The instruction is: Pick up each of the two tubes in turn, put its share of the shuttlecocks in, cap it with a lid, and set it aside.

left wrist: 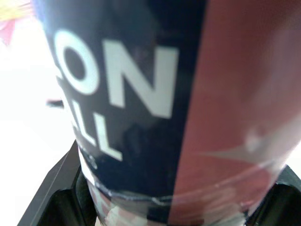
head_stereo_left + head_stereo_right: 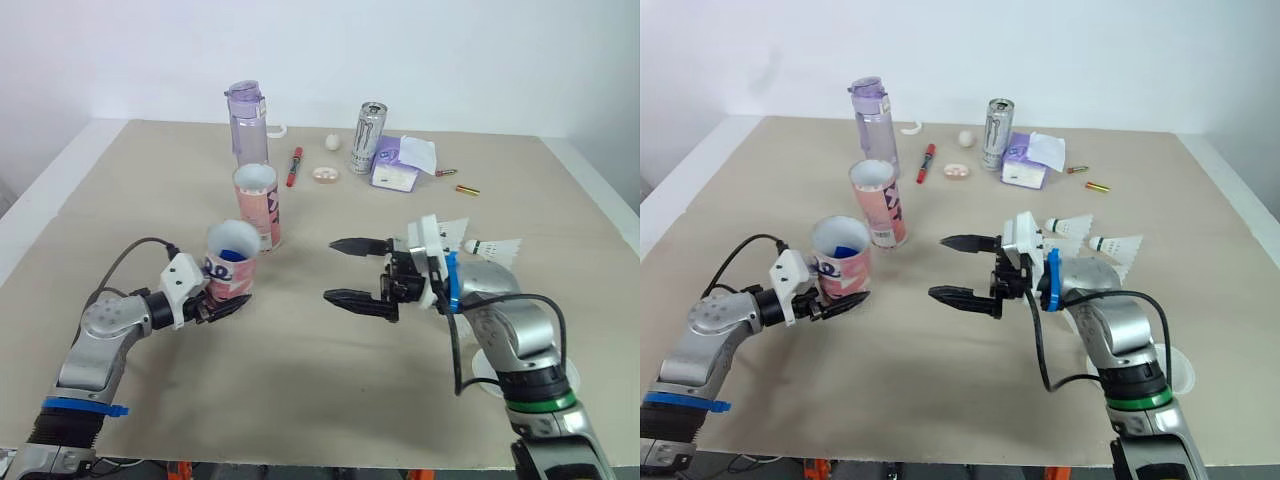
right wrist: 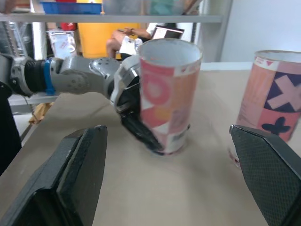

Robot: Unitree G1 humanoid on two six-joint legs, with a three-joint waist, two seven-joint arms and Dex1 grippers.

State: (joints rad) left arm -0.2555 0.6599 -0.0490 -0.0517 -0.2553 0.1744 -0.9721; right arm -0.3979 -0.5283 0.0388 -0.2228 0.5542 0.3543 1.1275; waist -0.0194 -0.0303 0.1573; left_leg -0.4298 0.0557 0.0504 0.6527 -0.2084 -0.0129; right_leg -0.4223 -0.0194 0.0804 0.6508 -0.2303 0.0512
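Note:
My left gripper point(image 2: 232, 300) is shut on the lower part of a short pink and dark blue tube point(image 2: 232, 262), holding it upright just over the table with its mouth open. Something blue shows inside it. In the left wrist view the tube point(image 1: 141, 113) sits between the fingers. A second pink tube point(image 2: 257, 205) stands open just behind it. My right gripper point(image 2: 330, 270) is open and empty, pointing at the held tube from the right, a hand's width away. Several white shuttlecocks point(image 2: 497, 248) lie behind my right wrist. A white lid point(image 2: 1180, 372) lies under my right forearm.
At the back stand a purple water bottle point(image 2: 246, 120) and a silver drinks can point(image 2: 368, 137). Near them lie a red pen point(image 2: 294, 166), a tissue pack point(image 2: 400, 165), a white ball point(image 2: 332, 142) and two small batteries point(image 2: 467, 189).

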